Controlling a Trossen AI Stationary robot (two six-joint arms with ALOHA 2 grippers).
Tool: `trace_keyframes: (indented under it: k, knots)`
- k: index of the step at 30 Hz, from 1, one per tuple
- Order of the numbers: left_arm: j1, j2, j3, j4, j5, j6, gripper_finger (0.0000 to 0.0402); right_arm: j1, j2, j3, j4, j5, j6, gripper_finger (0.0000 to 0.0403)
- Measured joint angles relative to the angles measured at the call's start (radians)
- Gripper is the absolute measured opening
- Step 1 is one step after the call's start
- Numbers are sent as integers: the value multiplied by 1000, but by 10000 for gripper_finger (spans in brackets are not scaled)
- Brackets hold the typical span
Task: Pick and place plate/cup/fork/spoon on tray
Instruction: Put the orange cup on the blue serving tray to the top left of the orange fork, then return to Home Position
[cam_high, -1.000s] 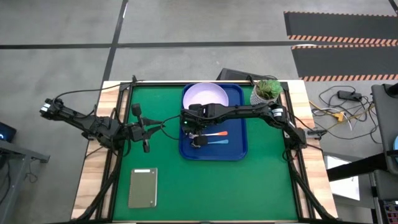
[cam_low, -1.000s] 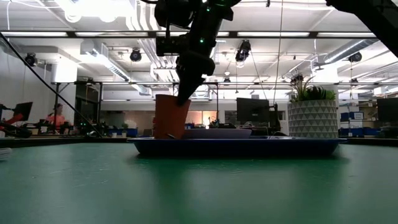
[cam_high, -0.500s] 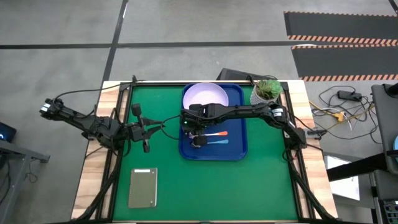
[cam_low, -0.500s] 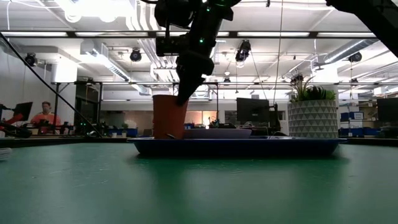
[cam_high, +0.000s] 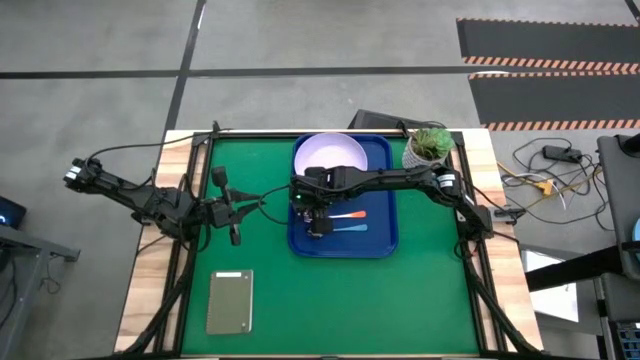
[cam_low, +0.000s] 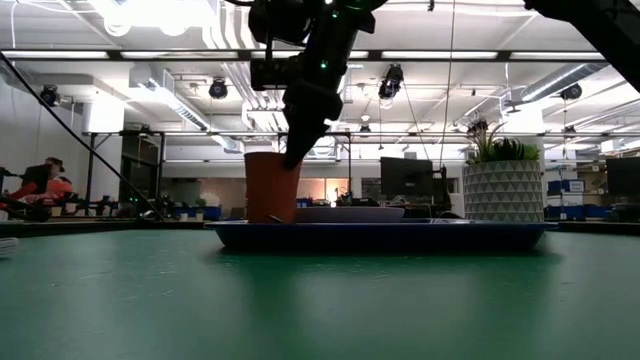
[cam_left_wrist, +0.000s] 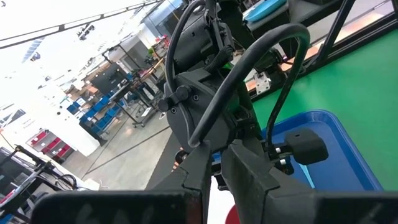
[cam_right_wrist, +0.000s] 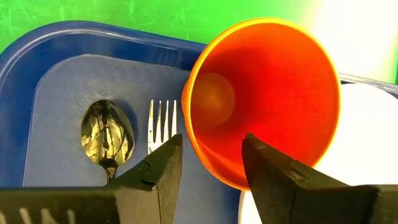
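Note:
The red-orange cup (cam_right_wrist: 264, 93) stands upright on its base on the dark blue tray (cam_high: 382, 190), at its left side next to the lavender plate (cam_high: 330, 152); it also shows in the low view (cam_low: 272, 187). The fork (cam_right_wrist: 160, 124) and the spoon (cam_right_wrist: 107, 137) lie side by side on the tray floor, handles toward the table's right (cam_high: 352, 214). My right gripper (cam_right_wrist: 211, 152) points down at the cup's rim, open, one finger inside the cup and one outside. My left gripper (cam_high: 235, 228) is held shut high above the table left of the tray. My right gripper stands astride the cup's wall (cam_right_wrist: 199, 146) at the rim, from above. One finger (cam_right_wrist: 264, 165) is inside the cup and the other (cam_right_wrist: 163, 163) outside. The gap between them is far wider than the wall. I cannot tell whether either finger touches it.
A white pot with a green plant (cam_high: 428, 145) stands at the tray's far right corner. A grey slab (cam_high: 229, 301) lies near the table's front left. A person (cam_low: 40, 185) sits in the room far behind the table.

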Motion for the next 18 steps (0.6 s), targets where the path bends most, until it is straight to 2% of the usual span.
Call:
trace_keyframes:
  k: [18]
  knots:
    - [0, 1, 0, 0, 0, -2, 36, 9, -61, 0, -9, 0, 54, 152]
